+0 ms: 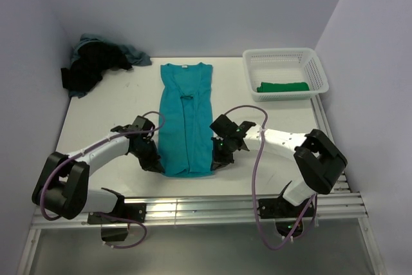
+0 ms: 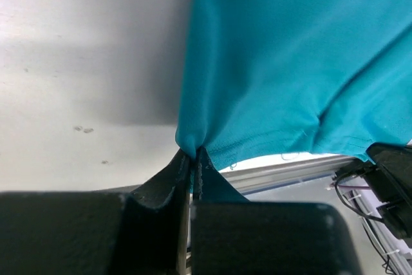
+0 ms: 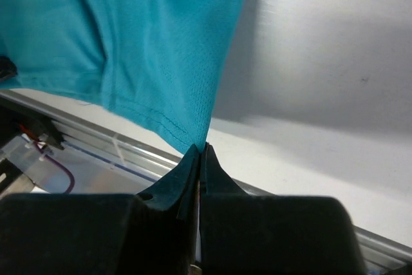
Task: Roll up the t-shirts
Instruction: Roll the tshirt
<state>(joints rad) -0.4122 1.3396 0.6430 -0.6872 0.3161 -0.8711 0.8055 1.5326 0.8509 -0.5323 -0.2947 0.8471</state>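
A bright teal t-shirt (image 1: 186, 117) lies folded into a long strip down the middle of the table, collar at the far end. My left gripper (image 1: 159, 165) is shut on the near left corner of its hem, and the left wrist view shows the teal cloth (image 2: 277, 62) pinched between the black fingers (image 2: 164, 178). My right gripper (image 1: 214, 161) is shut on the near right hem corner. In the right wrist view the teal cloth (image 3: 141, 43) ends in a point nipped by the fingertips (image 3: 215, 169).
A white lattice basket (image 1: 313, 62) at the far right holds a rolled green t-shirt (image 1: 282, 86). Black and dusty blue shirts (image 1: 96, 62) lie heaped at the far left corner. Metal rails (image 1: 193, 207) run along the table's near edge.
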